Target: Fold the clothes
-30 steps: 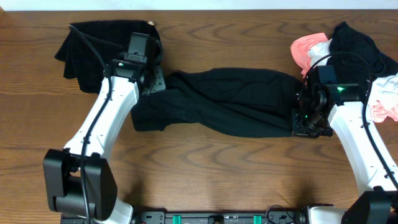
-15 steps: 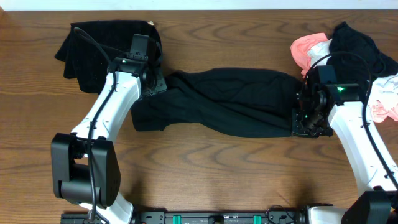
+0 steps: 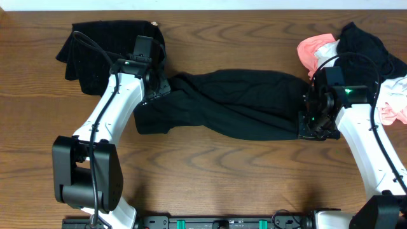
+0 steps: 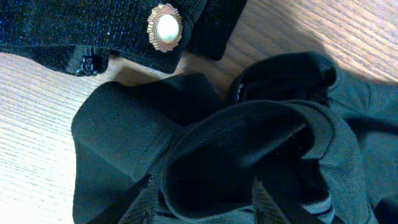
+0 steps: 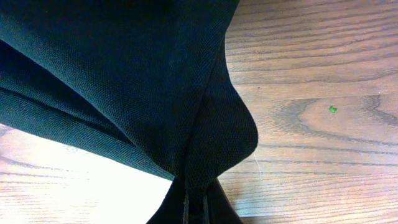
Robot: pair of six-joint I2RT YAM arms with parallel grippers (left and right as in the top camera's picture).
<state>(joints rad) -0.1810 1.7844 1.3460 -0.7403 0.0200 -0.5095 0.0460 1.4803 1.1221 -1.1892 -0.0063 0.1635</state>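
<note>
A black garment (image 3: 235, 102) lies stretched across the middle of the wooden table. My left gripper (image 3: 159, 86) is at its left end. In the left wrist view its fingers (image 4: 202, 202) are spread apart, open, with a bunched hem of the black garment (image 4: 280, 143) lying between them. My right gripper (image 3: 311, 125) is at the garment's right end. In the right wrist view it (image 5: 194, 202) is shut on a pinched fold of the black cloth (image 5: 124, 74), held just above the table.
A second black garment (image 3: 102, 41) with a gold pearl button (image 4: 165, 28) lies at the back left, close to my left gripper. A pile of pink, white and black clothes (image 3: 375, 57) sits at the back right. Bare wood lies in front.
My left arm has shifted its pose and the gripper has shifted only slightly, staying at the garment's left end. The right arm and the garment have not moved.
</note>
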